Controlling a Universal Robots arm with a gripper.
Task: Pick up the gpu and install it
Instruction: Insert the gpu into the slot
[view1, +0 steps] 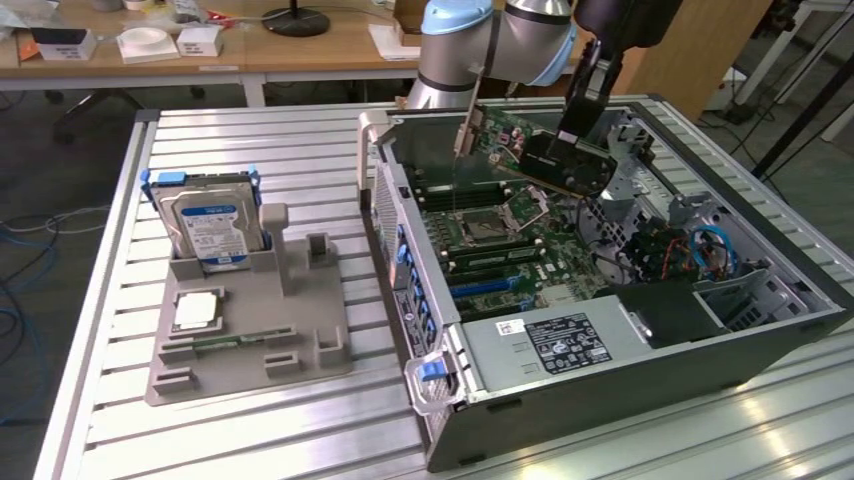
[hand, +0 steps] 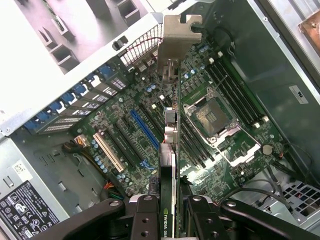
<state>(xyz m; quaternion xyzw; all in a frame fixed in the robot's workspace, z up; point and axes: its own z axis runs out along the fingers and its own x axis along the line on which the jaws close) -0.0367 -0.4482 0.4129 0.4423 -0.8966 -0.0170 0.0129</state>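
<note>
We're over the open computer case (view1: 641, 400) now, and the gripper (view1: 577, 135) has the graphics card (view1: 567, 165) in its grasp. In the wrist view the two black fingers (hand: 147, 215) press in on the graphics card (hand: 169, 165) from either side, one on each flat face, pinching it right at the gripper (hand: 172, 212). The card runs straight away from the fingers, edge-on to us, and its silver end bracket (hand: 180, 35) sits at the far end, well away from the grip.

From the exterior view the card hangs in the air above the motherboard (view1: 507, 230), tilted, with its black cooler face turned toward the camera, over the far part of the case. We see it up clear of the board, not seated in any slot.

Looking down past it in the wrist view, the motherboard (hand: 125, 125) spreads out below. The blue slot (hand: 145, 132) and the white slot (hand: 107, 150) lie to one side of the card's edge, and the processor socket (hand: 212, 117) lies on the other.

On the exterior view's left, the hard drive (view1: 207, 220) stands upright in the grey tray (view1: 240, 330) on the slatted table (view1: 267, 430), well apart from the gripper. The power supply (view1: 561, 340) fills the near corner of the case
</note>
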